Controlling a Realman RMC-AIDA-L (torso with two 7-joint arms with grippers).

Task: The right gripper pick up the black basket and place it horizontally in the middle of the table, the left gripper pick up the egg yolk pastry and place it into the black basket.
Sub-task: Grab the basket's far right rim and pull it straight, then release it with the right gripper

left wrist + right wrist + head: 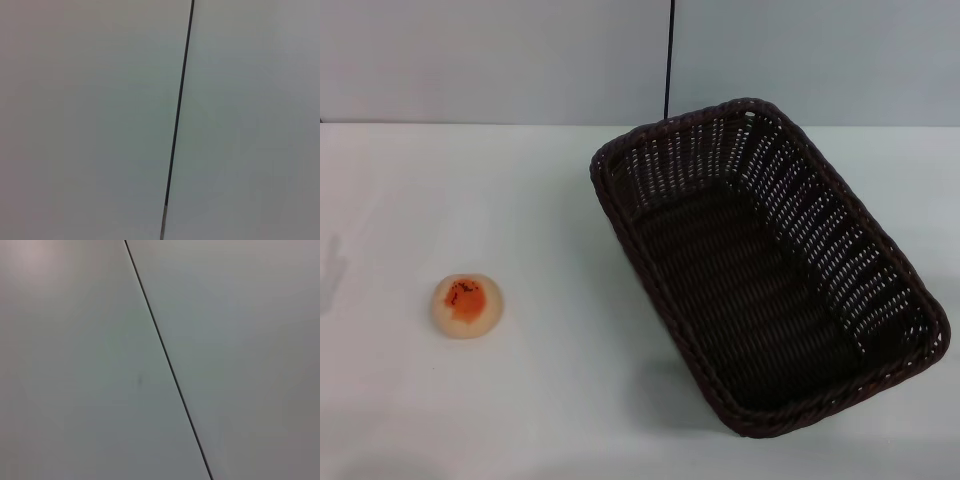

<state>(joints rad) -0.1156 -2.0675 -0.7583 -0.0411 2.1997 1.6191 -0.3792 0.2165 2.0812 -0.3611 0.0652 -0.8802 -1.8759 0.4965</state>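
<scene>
The black basket (pixel 765 265) lies empty on the right half of the white table (pixel 540 400), turned at a slant, one short end toward the back and the other near the front right. The egg yolk pastry (pixel 467 304) sits alone on the table at the left, orange-red patch up, well apart from the basket. Neither gripper shows in the head view. Both wrist views show only a plain pale wall with a thin dark seam (pixel 177 115), which also shows in the right wrist view (pixel 167 360).
A grey wall with a dark vertical seam (pixel 668 60) stands behind the table's far edge. Bare tabletop lies between the pastry and the basket. A faint shadow falls at the table's far left edge (pixel 332 270).
</scene>
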